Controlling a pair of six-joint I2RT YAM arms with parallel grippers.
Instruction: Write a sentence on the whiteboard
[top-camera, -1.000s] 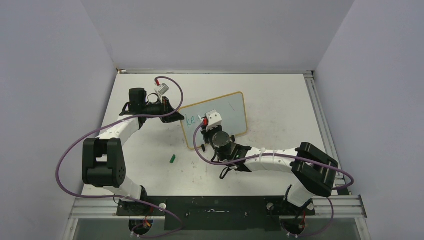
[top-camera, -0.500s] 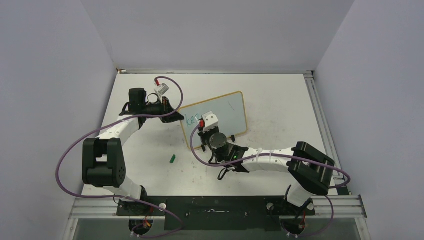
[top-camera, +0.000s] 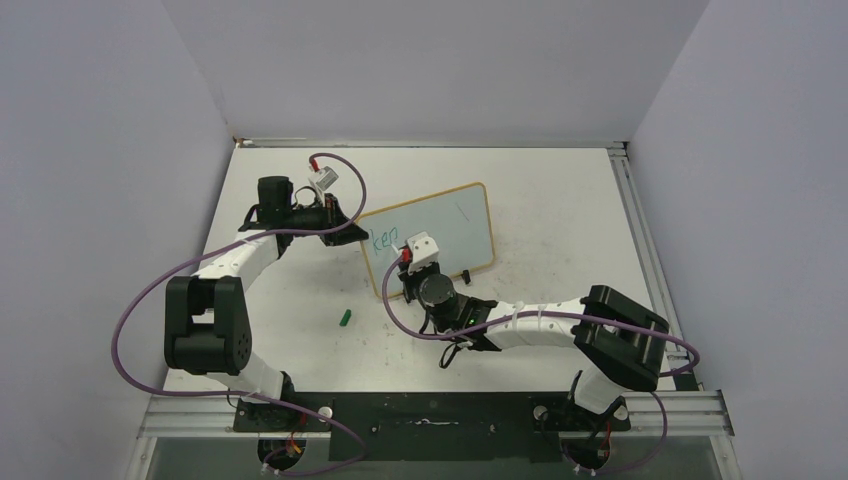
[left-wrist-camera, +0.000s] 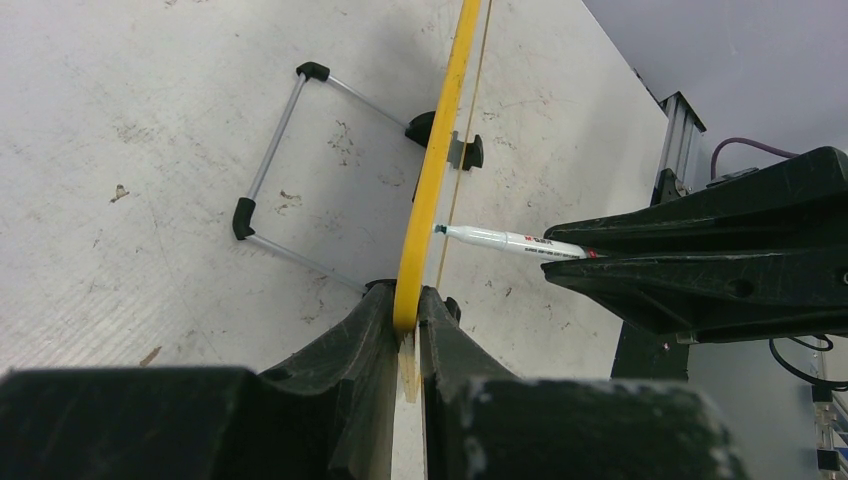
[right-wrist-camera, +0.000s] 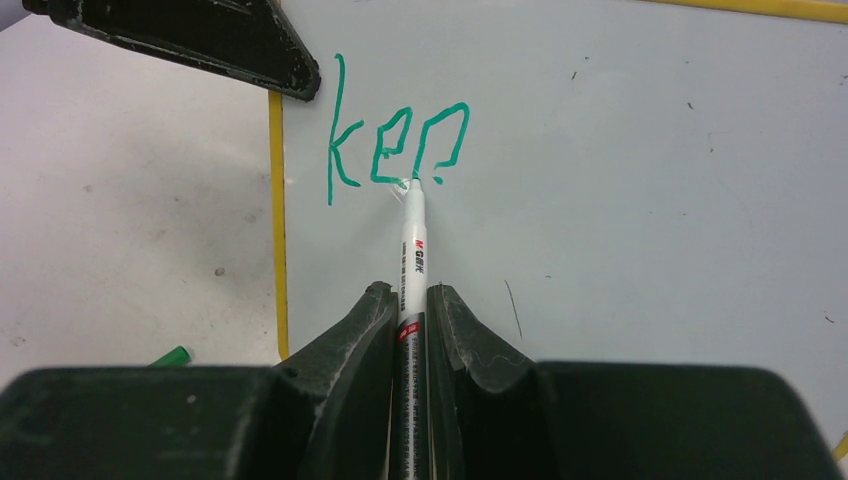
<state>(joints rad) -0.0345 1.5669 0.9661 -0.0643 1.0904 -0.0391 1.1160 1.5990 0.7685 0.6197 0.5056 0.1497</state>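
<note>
The whiteboard (top-camera: 445, 222), white with a thin yellow frame, stands tilted at mid-table. My left gripper (left-wrist-camera: 408, 300) is shut on its yellow left edge (left-wrist-camera: 440, 140), also seen from above (top-camera: 350, 229). My right gripper (right-wrist-camera: 408, 292) is shut on a white marker (right-wrist-camera: 413, 230), whose tip touches the board face (right-wrist-camera: 620, 150). The sentence (right-wrist-camera: 395, 140) stands as teal letters "ke" plus a part-drawn third letter, near the board's upper left corner (top-camera: 383, 240). In the left wrist view the marker (left-wrist-camera: 510, 241) meets the board from the right.
A green marker cap (top-camera: 345, 318) lies on the table left of the right arm, also visible in the right wrist view (right-wrist-camera: 170, 356). A wire stand (left-wrist-camera: 270, 150) props the board from behind. The tabletop is scuffed; walls enclose three sides.
The right gripper has drawn slightly toward the near left while writing, and a third teal letter has appeared after "ke". The left gripper and the board have not moved.
</note>
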